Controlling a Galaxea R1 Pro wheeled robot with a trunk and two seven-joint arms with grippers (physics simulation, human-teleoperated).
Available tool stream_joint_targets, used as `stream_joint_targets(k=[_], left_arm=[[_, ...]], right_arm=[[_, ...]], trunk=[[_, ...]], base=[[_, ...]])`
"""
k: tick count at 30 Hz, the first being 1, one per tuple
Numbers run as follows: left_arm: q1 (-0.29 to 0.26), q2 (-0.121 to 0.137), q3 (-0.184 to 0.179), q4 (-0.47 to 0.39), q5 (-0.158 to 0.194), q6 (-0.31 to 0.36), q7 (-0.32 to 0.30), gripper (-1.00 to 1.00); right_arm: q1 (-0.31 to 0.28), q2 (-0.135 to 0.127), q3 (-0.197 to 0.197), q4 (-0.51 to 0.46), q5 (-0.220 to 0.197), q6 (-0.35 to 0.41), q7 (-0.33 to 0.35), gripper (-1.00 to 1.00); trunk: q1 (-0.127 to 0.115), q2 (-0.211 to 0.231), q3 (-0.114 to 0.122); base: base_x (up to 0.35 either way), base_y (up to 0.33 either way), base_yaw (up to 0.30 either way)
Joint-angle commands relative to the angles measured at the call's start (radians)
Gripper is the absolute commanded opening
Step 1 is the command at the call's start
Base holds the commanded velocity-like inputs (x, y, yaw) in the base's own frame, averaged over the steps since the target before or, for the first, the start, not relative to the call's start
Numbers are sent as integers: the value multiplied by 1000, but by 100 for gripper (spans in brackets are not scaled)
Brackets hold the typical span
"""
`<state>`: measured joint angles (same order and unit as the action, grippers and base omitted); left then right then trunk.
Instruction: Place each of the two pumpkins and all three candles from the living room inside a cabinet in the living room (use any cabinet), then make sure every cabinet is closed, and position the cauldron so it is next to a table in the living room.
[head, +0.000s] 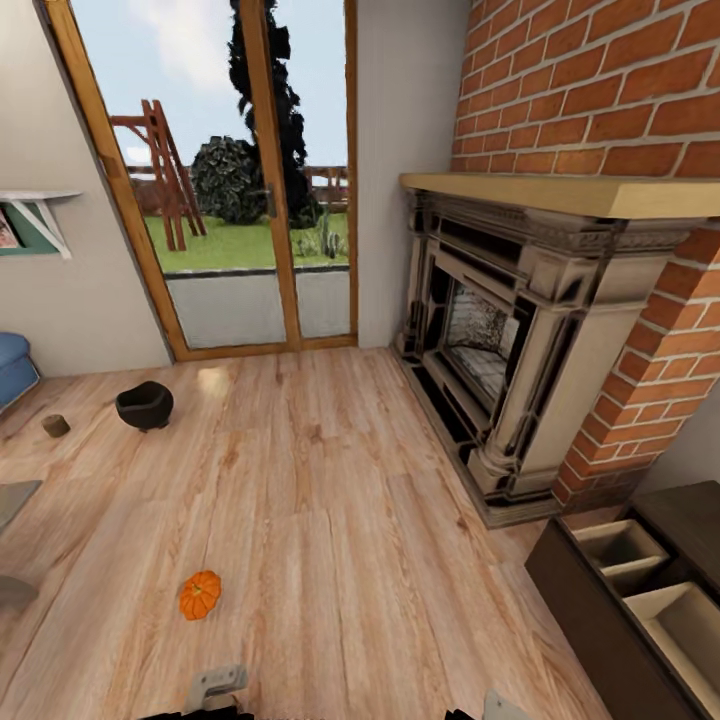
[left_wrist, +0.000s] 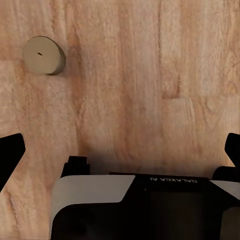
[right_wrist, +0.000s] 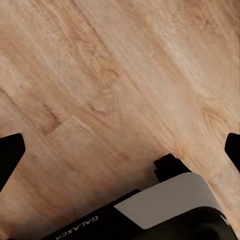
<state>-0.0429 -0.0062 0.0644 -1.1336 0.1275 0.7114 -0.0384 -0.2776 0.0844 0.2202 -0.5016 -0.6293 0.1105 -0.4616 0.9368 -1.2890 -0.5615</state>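
An orange pumpkin (head: 200, 595) lies on the wooden floor just ahead of me, to the left. Farther off at the left the black cauldron (head: 144, 405) stands on the floor, with a small olive-brown candle (head: 56, 426) beside it. The dark brown cabinet (head: 600, 610) at the lower right is open and shows pale compartments with nothing inside. My left gripper (left_wrist: 120, 152) hangs open above the floor, and a beige candle (left_wrist: 44, 55) lies beyond it. My right gripper (right_wrist: 120, 152) is open over bare floorboards.
A brick fireplace (head: 520, 330) with a wooden mantel fills the right side. Glass doors (head: 250, 180) to the garden stand straight ahead. At the left edge are a blue seat (head: 12, 365) and a grey corner (head: 15, 500) of furniture.
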Motion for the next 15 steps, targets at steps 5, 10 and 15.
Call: stream_joint_targets(k=[5,10,15], left_arm=[[0,0,0,0,-1,-2,0,100],[0,0,0,0,-1,-3,1,100],[0,0,-1,0,-1,-4,1,100]], right_arm=[[0,0,3,0,-1,0,0,100],[0,0,4,0,-1,0,0,100],[0,0,5,0,0,0,0,100]], trunk=[[0,0,0],[0,0,0],[0,0,0]], base=[[0,0,284],[0,0,284],[51,0,284]])
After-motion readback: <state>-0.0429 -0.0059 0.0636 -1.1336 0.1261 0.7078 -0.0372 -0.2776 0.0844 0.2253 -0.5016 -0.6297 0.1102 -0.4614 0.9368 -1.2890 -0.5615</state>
